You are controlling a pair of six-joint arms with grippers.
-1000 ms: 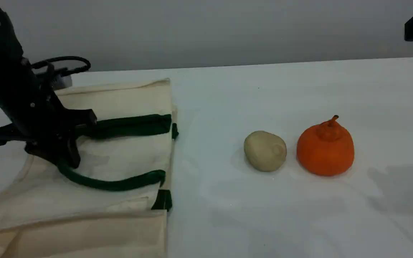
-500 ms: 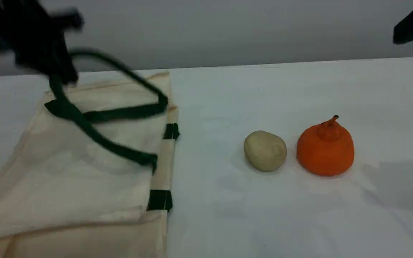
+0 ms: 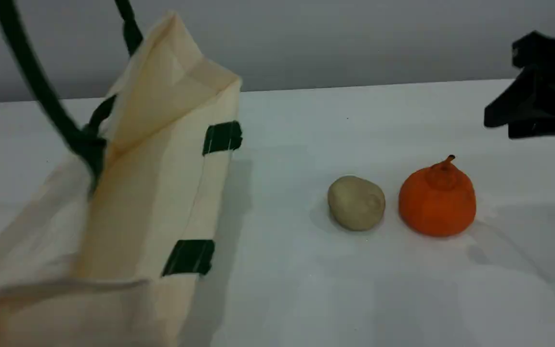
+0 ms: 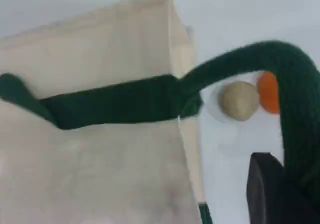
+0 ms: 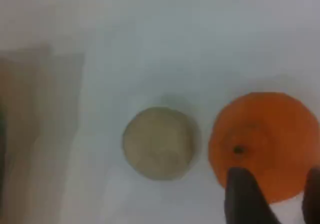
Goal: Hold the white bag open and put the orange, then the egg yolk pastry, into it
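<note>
Above the counter's left end, left tool (image 4: pixel 272 191) clamped tight on the dark green handle (image 4: pixel 295 103), itself out of the scene view past the top edge; only one dark fingertip seen in the left wrist view, strap running up beside it. Hanging from that handle, white bag (image 3: pixel 162 159) pulled up on its upper side, mouth facing right toward the food, lower part slumped on the counter (image 3: pixel 306 289) near the front left corner. Opening partly lifted, judged not yet wide enough to be sure.

Over the right edge, right tool (image 5: pixel 272 194) hovering part open, gripping nothing, fingertips just above the orange (image 3: pixel 437 198). Orange resting right of centre, stem up. Just beside it on the left, apart by a narrow gap, egg yolk pastry (image 3: pixel 356 202), well apart from the bag.

Done so far, by the look of it: handle gripped and bag raised. Left: picking up the orange, dropping it in, then the pastry.
</note>
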